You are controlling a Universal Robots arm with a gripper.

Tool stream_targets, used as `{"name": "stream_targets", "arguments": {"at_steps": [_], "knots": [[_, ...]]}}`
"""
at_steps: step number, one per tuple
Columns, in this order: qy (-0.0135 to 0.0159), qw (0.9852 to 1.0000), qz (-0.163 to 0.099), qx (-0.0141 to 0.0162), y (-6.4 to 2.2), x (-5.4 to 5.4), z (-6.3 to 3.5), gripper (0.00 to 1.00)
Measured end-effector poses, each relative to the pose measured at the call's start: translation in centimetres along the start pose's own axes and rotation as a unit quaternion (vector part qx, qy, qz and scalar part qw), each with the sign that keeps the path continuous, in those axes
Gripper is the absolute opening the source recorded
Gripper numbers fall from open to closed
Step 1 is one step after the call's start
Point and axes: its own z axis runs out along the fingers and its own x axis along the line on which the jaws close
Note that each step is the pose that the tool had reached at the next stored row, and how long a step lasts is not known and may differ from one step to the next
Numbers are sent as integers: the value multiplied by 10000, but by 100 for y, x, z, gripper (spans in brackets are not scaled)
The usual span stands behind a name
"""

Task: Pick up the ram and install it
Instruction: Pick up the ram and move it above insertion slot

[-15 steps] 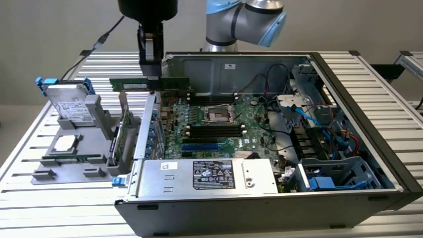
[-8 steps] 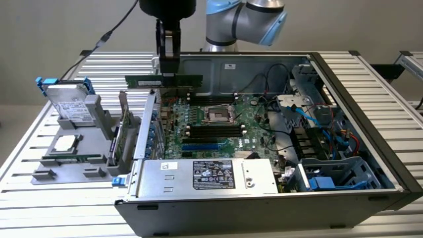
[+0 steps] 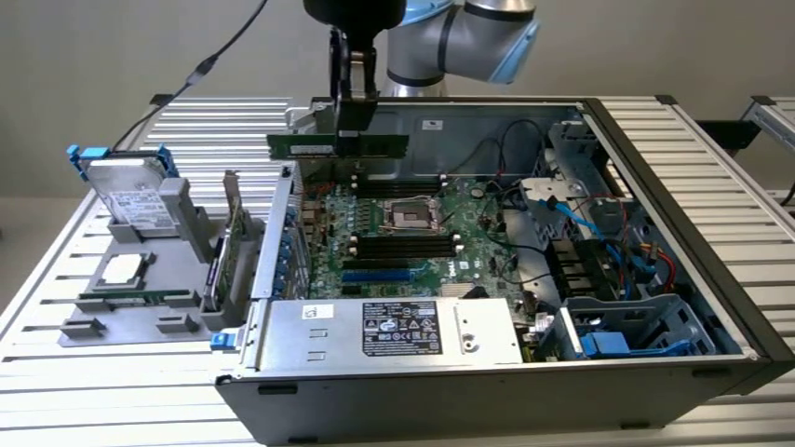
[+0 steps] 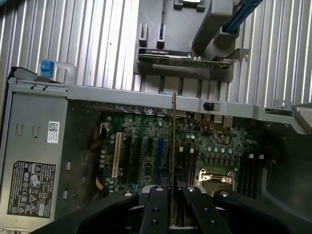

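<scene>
Closed on the long, narrow green circuit-board ram stick [image 3: 338, 145], the black metal fingers [image 3: 353, 110] of the grey-and-blue robot arm [image 3: 472, 33]; gripped near the stick's middle, long edge level; held in the air above the far part of the open black computer case [image 3: 497, 410], clear of the green motherboard [image 3: 410, 233] below, near the long black memory slots [image 3: 397, 186] beside the square silver processor socket [image 3: 410, 216]; from the wrist, ram stick [image 4: 173, 141] seen edge-on as a thin line between the fingers [image 4: 157, 207]; case on the ribbed metal tabletop [image 3: 125, 391]; at the exterior view's left, a grey plastic holder [image 3: 137, 279] carrying a silver hard drive [image 3: 130, 196]; boxy silver power supply [image 3: 385, 331] at the case's near end.
</scene>
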Motion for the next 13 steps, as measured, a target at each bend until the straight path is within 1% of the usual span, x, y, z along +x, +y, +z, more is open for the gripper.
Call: {"name": "stream_targets", "arguments": {"at_steps": [7,10,13], "knots": [[-5,10000,0,-30,-250,-97,7,15],[-5,10000,0,-32,-350,-167,50,15],[-5,10000,0,-33,-429,-235,97,15]]}}
